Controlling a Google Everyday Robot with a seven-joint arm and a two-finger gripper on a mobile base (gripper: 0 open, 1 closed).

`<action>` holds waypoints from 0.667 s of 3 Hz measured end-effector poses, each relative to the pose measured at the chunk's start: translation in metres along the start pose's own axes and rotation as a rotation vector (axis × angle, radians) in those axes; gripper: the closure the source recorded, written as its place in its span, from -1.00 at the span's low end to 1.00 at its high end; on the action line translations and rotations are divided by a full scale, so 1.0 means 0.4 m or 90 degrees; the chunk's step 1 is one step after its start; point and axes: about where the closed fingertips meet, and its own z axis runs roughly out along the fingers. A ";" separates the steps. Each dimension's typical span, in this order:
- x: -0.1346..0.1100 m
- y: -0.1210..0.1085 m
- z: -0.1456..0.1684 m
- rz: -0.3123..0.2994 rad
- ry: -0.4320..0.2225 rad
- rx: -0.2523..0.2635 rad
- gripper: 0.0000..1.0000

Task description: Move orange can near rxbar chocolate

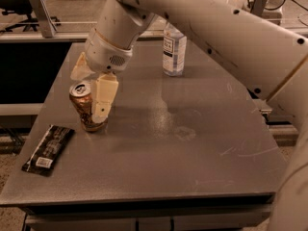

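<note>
Closest to the camera, at the lower left of the frame, the rxbar chocolate (48, 148) lies flat right by the left edge of the grey table (192, 172), with its little white label at the near end. It sits at a slant, the far end leaning to the right.

A bit further back and slightly right of it, the orange can (86, 106) is near the bar but not touching it. The can leans a little, silver top tipped toward the upper left. Its bottom is down at the tabletop; can't tell whether it's actually resting there or a hair off.

The gripper (91, 88) comes down onto the can from above and is open around it: one pale finger runs down the can's right side, and the other pokes out behind its top on the left.

From there the big white arm (207, 28) sweeps up and off to the right of the frame.

Farthest back, around upper centre, a clear water bottle (173, 52) stands upright on the table, well apart from the can.
</note>
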 end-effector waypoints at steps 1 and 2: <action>0.000 0.000 0.000 0.000 0.001 0.000 -1.00; 0.124 -0.024 -0.048 0.064 0.038 0.047 -1.00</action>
